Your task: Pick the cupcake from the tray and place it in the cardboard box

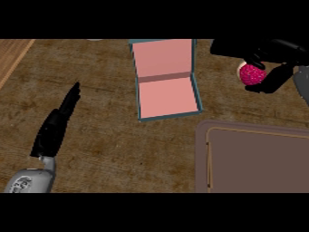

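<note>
right hand [270,56] is up near the top right, fingers and thumb curled round the cupcake [252,74] — pink top shows between them. the cupcake is held above the counter [110,136], off the tray [263,158] and just right of the box [166,79], not over it. the box lies open, pink inside, teal rim, lid flap toward the far edge. tray sits bottom right, brown, nothing showing on it. left hand [58,122] rests at left — fingers straight, holding nothing.
</note>
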